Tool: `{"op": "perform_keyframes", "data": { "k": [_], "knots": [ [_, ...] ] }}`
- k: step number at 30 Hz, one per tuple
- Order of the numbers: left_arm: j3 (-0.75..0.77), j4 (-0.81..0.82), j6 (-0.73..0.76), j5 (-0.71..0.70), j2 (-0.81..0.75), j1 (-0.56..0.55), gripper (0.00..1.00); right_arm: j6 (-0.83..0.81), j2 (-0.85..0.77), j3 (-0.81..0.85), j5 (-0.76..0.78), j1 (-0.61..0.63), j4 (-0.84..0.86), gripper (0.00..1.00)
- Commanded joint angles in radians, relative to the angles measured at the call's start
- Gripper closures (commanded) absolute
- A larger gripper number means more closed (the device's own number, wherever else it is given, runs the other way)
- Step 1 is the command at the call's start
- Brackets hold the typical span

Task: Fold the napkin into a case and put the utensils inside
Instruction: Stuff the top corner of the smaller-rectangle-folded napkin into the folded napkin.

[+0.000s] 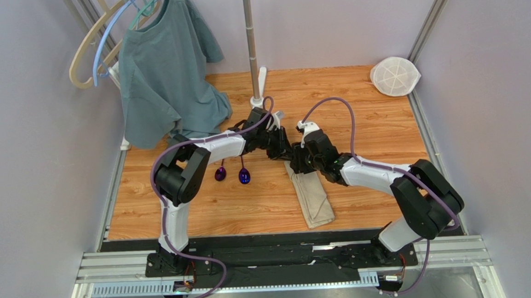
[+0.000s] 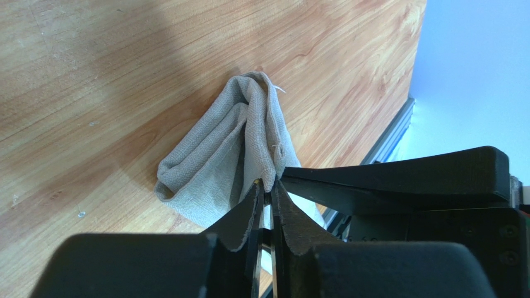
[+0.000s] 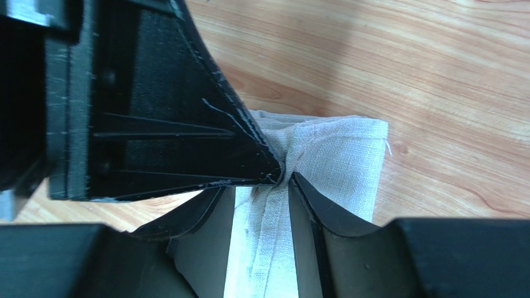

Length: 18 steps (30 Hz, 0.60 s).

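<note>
1. The wooden surface (image 1: 385,135) carries the napkin and spoons; I see no readable brand, label or writing anywhere.
2. The napkin (image 1: 314,200) lies mid-surface, folded into a narrow strip. Its long axis runs from my two grippers at its far end back toward my bases.
3. My left gripper (image 2: 264,189) is pinched tight on a raised edge of the cloth at that far end.
4. My right gripper (image 3: 258,184) meets it there, jaws apart, with a band of cloth between them.
5. The two spoons (image 1: 243,176) lie left of the napkin, near but apart. They are on my left arm's side, so I judge that arm nearer for fetching them.
</note>
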Motion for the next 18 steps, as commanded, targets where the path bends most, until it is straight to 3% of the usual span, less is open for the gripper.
{"op": "perform_keyframes", "data": {
  "k": [1,6,7,11,14,16,18],
  "knots": [
    [0.002,0.053,-0.069,0.025,-0.005,0.004,0.88,-0.017,-0.002,0.026,0.090,0.009,0.058,0.59],
    [-0.038,0.143,-0.121,0.069,-0.011,0.011,0.90,-0.042,-0.002,0.027,0.100,0.009,0.055,0.62],
    [-0.041,0.149,-0.125,0.069,-0.011,0.013,0.90,-0.045,-0.002,0.026,0.098,0.011,0.057,0.69],
    [-0.055,0.159,-0.129,0.071,-0.014,0.022,0.91,-0.042,0.006,0.027,0.072,0.009,0.070,0.75],
    [-0.058,0.163,-0.126,0.074,-0.019,0.028,0.92,-0.036,0.003,0.024,0.067,0.011,0.074,0.90],
    [-0.059,0.163,-0.114,0.078,-0.024,0.028,0.88,-0.052,0.004,0.036,0.063,0.011,0.058,1.00],
    [-0.067,0.151,-0.096,0.065,-0.047,0.027,0.80,-0.068,0.003,0.048,0.063,0.011,0.012,1.00]
  ]
}}
